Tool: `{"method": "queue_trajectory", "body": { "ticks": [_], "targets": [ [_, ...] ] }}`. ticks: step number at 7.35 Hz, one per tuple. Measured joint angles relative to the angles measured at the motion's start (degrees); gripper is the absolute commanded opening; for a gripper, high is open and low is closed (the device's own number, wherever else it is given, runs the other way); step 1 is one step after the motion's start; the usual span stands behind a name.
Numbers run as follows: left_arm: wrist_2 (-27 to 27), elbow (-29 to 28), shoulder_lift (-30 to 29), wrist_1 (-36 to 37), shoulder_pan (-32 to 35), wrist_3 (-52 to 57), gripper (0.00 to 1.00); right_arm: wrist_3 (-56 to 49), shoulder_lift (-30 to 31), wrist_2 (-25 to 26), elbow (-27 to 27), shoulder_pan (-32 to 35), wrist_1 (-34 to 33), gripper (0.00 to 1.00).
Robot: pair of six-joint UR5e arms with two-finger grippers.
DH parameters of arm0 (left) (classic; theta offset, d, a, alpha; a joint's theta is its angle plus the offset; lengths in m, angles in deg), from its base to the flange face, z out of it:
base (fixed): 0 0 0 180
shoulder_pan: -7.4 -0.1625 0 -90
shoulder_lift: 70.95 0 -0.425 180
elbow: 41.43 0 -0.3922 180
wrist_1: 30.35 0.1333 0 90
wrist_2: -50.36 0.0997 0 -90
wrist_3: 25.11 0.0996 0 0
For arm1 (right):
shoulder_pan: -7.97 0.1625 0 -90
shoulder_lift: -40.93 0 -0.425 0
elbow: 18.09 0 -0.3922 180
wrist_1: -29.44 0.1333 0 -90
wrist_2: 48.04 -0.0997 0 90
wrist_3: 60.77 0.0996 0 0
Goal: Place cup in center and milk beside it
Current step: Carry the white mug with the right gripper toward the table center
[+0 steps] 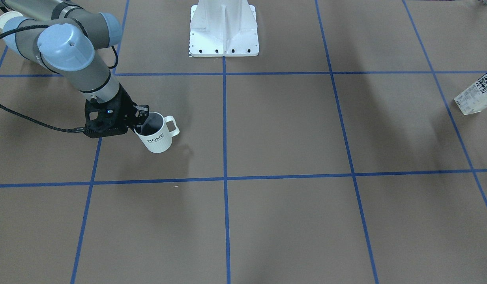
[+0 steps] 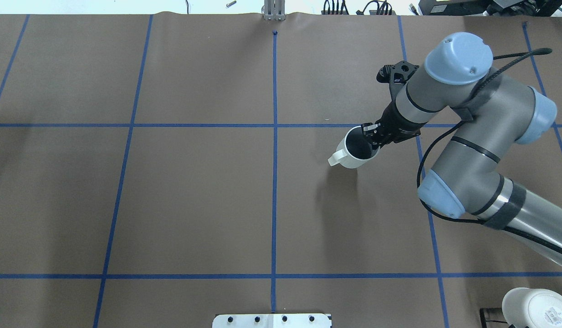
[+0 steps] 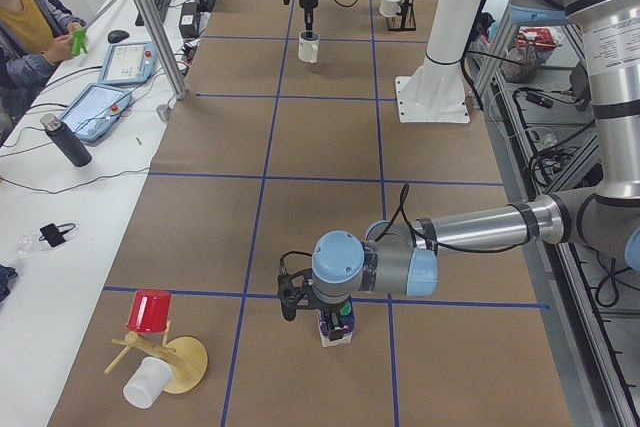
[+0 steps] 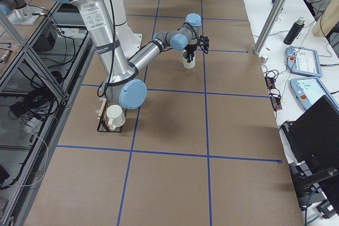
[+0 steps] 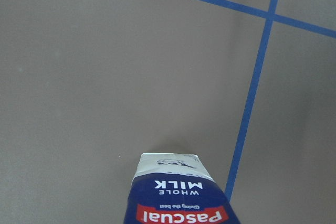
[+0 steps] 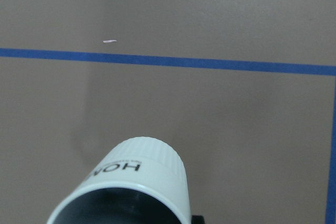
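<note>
My right gripper [image 1: 142,118] [image 2: 370,136] is shut on the rim of the cup [image 1: 156,138] [image 2: 354,157], a white "HOME" mug held tilted a little above the brown surface. The mug also shows in the right wrist view [image 6: 136,177] and the exterior right view [image 4: 188,61]. The center crossing [image 1: 225,178] [image 2: 274,125] lies apart from the mug. The milk carton [image 1: 476,96] [image 3: 335,325] [image 5: 178,198] is at the table's far end. My left gripper [image 3: 325,309] is right over it; I cannot tell whether it is shut.
The white robot pedestal [image 1: 223,31] [image 2: 272,320] stands at the robot's side. A rack with another white mug [image 2: 536,310] [image 4: 114,116] is by the right arm's base. A wooden stand with a red cup [image 3: 150,312] is near the milk.
</note>
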Motion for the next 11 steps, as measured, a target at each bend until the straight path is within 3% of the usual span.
{"method": "queue_trajectory", "body": {
  "ticks": [2,4,7,9,11],
  "targets": [
    [0.0,-0.1,-0.1,0.0,-0.2,-0.1,0.83,0.8,-6.7,0.4,6.0,-0.1,0.3,0.0],
    [-0.2,-0.1,-0.1,0.1,-0.7,-0.2,0.93,1.3,-12.6,1.5,11.8,-0.2,0.5,0.0],
    [-0.3,-0.1,0.0,0.0,-1.0,-0.1,0.91,1.6,-16.2,2.8,15.2,-0.2,0.6,0.0],
    [-0.4,-0.1,0.3,0.0,-1.1,0.0,0.54,1.8,-18.8,3.1,18.5,-0.2,1.1,0.0],
    [-0.4,0.0,0.5,0.1,-1.1,0.0,0.51,2.5,-20.2,3.5,22.4,-0.7,5.3,0.0]
  ]
}}
